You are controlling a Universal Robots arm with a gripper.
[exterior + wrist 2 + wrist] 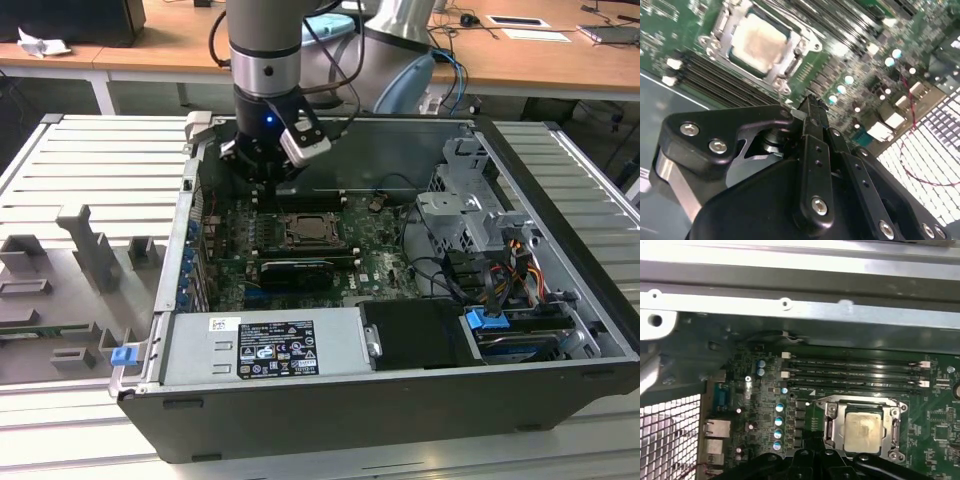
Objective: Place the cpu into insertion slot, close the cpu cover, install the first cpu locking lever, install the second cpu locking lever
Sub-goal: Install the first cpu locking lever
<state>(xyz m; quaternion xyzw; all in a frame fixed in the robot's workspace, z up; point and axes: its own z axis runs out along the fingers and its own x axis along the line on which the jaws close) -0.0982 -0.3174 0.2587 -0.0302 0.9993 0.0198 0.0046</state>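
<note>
- The cpu (864,432) lies flat in its socket, in the middle of the motherboard (935,440).
- The cpu cover (831,426) is down around it and frames its pale top.
- The end effector (810,102) hangs over the board between the socket and the far wall of the case (400,130). It seems clenched, grasping nothing.

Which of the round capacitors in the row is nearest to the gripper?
The row's end capacitor, right beside the gripper, farthest from the memory slots.
</note>
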